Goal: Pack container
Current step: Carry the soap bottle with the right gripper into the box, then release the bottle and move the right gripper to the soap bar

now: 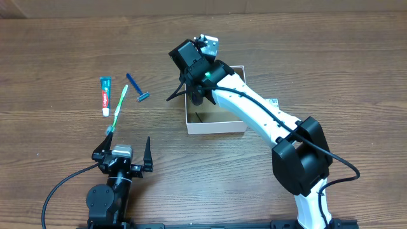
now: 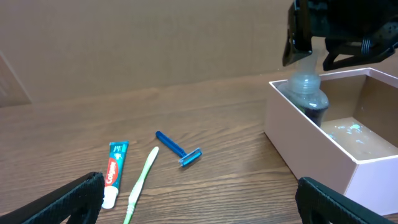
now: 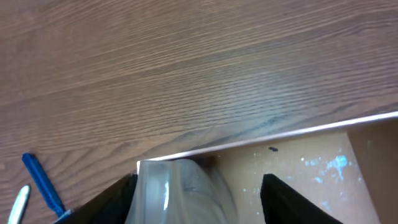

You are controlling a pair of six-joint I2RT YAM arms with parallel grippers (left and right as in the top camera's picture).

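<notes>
Your right gripper has let go of the bottle in the far-left corner of the container. Move the open gripper away from it. Your left gripper stands wide, idle.

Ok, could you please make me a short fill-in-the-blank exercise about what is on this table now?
1. The right gripper has just released a clear ____ partly inside the box.
2. The razor on the table is ____ in colour.
3. The left gripper is ____ and holds nothing.
4. Beside the toothpaste lies a green ____.
Missing words: bottle; blue; open; toothbrush.
</notes>
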